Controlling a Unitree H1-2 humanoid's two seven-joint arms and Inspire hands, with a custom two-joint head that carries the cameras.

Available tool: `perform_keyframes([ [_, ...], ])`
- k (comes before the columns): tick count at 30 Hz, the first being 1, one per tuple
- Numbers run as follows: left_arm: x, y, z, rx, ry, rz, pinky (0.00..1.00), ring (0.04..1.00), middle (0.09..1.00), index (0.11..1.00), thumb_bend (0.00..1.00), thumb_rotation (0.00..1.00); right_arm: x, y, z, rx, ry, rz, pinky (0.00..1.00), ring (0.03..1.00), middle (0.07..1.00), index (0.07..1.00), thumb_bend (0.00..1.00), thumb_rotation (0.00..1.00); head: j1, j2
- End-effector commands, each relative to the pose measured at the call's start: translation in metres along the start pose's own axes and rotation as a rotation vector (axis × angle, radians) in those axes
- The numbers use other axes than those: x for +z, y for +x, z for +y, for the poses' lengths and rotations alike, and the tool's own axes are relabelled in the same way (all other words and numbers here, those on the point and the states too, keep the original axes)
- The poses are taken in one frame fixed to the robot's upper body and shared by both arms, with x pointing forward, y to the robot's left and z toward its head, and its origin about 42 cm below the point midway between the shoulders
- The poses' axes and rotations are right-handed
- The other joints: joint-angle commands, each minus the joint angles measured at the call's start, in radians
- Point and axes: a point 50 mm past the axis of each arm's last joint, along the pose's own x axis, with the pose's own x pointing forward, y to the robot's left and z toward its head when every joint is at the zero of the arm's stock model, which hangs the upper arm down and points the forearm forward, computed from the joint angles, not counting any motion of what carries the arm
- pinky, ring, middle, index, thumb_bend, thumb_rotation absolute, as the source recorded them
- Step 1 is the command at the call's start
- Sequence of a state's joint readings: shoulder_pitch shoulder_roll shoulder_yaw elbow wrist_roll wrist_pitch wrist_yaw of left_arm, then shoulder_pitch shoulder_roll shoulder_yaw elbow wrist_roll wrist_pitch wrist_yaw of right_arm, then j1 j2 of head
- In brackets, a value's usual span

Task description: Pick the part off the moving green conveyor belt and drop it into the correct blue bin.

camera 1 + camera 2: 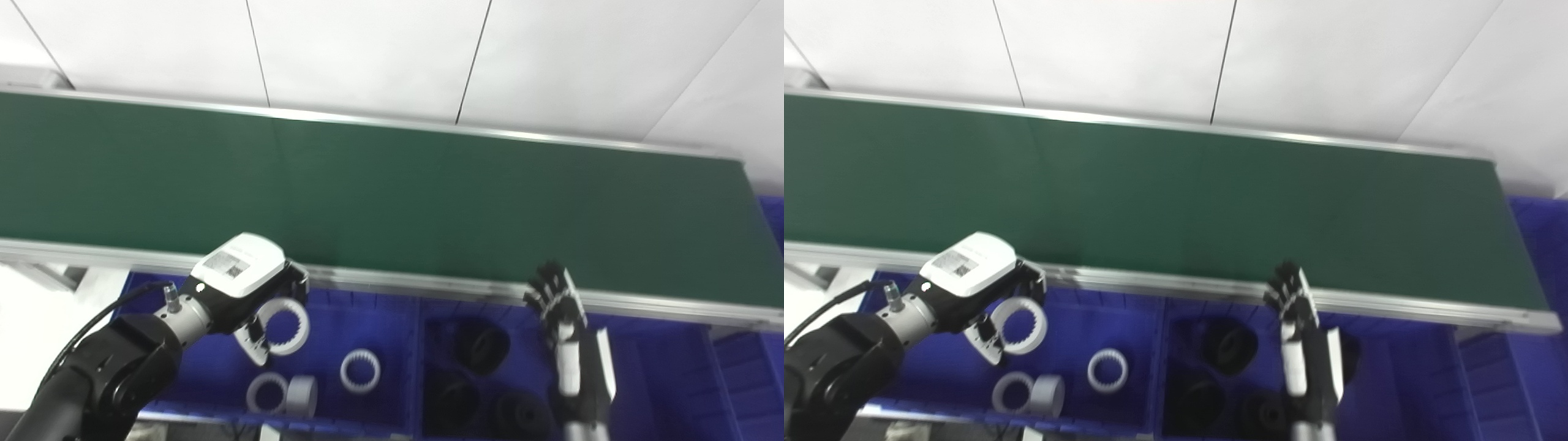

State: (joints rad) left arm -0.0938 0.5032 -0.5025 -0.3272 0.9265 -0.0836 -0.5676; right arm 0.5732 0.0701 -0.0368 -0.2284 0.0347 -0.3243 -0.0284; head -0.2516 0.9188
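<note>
The green conveyor belt (392, 202) runs across the picture with no part on it. My left hand (245, 288) hangs just in front of the belt's near rail, over the left blue bin (361, 318). It is shut on a white toothed ring (303, 331), pinched between thumb and fingers. My right hand (554, 297) is raised edge-on at the near rail, above the middle blue bin (618, 367), fingers slightly curled and holding nothing.
Two white rings (360, 370) (267, 392) and a white cylinder (302, 396) lie in the left bin. Dark gear-like parts (484, 346) lie in the middle bin. More blue bins (735, 380) stand to the right. A white wall rises behind the belt.
</note>
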Motion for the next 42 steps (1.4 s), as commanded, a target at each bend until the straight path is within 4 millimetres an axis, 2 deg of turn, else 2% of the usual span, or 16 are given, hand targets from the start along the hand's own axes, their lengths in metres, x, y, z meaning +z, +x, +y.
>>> perform_keyframes([
  [1,-0.004,-0.002,0.004,0.025,0.048,0.003,0.53,0.45,0.486,0.492,0.52,0.0,0.01,0.0,0.0,-0.004,-0.005,-0.022,0.85,0.909,0.932,0.945,0.75,0.95,-0.006,0.006],
  [5,-0.006,-0.001,-0.007,0.028,0.063,0.019,0.52,0.452,0.503,0.479,0.52,0.0,0.012,0.0,0.001,-0.005,-0.003,-0.023,0.85,0.91,0.93,0.946,0.73,0.94,-0.014,0.007],
  [7,-0.007,0.002,-0.009,0.013,0.083,0.048,0.49,0.41,0.452,0.506,0.52,0.0,0.012,-0.001,0.002,-0.008,-0.001,-0.021,0.86,0.909,0.928,0.946,0.72,0.94,-0.017,0.006],
  [9,-0.007,0.003,-0.011,-0.014,0.095,0.075,0.53,0.494,0.48,0.508,0.52,0.0,0.012,-0.002,0.003,-0.011,-0.002,-0.02,0.85,0.907,0.927,0.944,0.73,0.94,-0.017,0.006],
  [11,-0.005,0.002,-0.011,-0.028,0.121,0.09,0.74,0.795,0.873,0.873,0.75,0.4,0.013,-0.003,0.004,-0.009,-0.005,-0.022,0.86,0.907,0.929,0.947,0.74,0.95,-0.017,0.006],
  [12,-0.003,0.001,-0.012,-0.031,0.147,0.1,0.76,0.818,0.898,0.898,0.76,0.43,0.013,-0.003,0.004,-0.009,-0.005,-0.021,0.86,0.908,0.929,0.947,0.75,0.95,-0.017,0.005],
  [14,0.0,0.0,-0.015,-0.031,0.172,0.12,0.93,0.953,0.974,0.974,0.86,0.58,0.013,-0.004,0.005,-0.011,-0.001,-0.022,0.85,0.908,0.93,0.945,0.75,0.95,-0.018,0.004],
  [17,0.003,-0.001,-0.019,-0.02,0.152,0.144,0.99,0.995,0.998,0.998,0.91,0.67,0.013,-0.004,0.006,-0.016,-0.001,-0.021,0.85,0.906,0.928,0.945,0.76,0.95,-0.019,0.002],
  [26,0.007,-0.006,-0.017,0.073,0.127,0.153,1.0,1.0,1.0,1.0,0.87,0.63,0.011,-0.006,0.007,-0.016,0.008,-0.022,0.85,0.909,0.933,0.948,0.76,0.95,-0.031,-0.015],
  [30,0.014,-0.021,-0.006,0.224,0.006,0.119,1.0,1.0,1.0,1.0,0.82,0.52,0.009,-0.007,0.009,-0.022,0.007,-0.02,0.84,0.908,0.93,0.942,0.77,0.95,-0.064,-0.029],
  [33,0.022,-0.043,0.019,0.178,0.038,0.061,1.0,1.0,1.0,1.0,0.84,0.28,0.007,-0.008,0.013,-0.024,0.002,-0.017,0.84,0.904,0.926,0.936,0.78,0.94,-0.097,-0.037],
  [35,0.024,-0.058,0.039,0.087,0.043,0.037,1.0,1.0,0.986,0.985,0.63,0.35,0.005,-0.007,0.015,-0.02,0.0,-0.018,0.83,0.897,0.918,0.931,0.78,0.94,-0.124,-0.043],
  [37,0.019,-0.067,0.053,0.038,-0.007,0.015,1.0,0.933,0.925,0.912,0.51,0.37,0.004,-0.007,0.02,-0.015,-0.001,-0.015,0.83,0.892,0.915,0.932,0.78,0.93,-0.156,-0.05],
  [38,0.014,-0.07,0.059,0.041,-0.033,-0.004,1.0,0.925,0.913,0.899,0.5,0.36,0.003,-0.006,0.022,-0.012,-0.001,-0.012,0.83,0.892,0.915,0.933,0.78,0.93,-0.179,-0.055],
  [39,0.009,-0.071,0.062,0.068,-0.053,-0.032,0.96,0.871,0.859,0.864,0.45,0.16,0.003,-0.006,0.024,-0.01,-0.002,-0.009,0.83,0.894,0.915,0.934,0.78,0.93,-0.192,-0.059],
  [42,-0.009,-0.069,0.062,0.295,-0.182,-0.14,0.83,0.79,0.806,0.832,0.48,0.03,0.0,-0.003,0.031,-0.008,-0.005,-0.007,0.84,0.894,0.915,0.936,0.77,0.93,-0.247,-0.074],
])
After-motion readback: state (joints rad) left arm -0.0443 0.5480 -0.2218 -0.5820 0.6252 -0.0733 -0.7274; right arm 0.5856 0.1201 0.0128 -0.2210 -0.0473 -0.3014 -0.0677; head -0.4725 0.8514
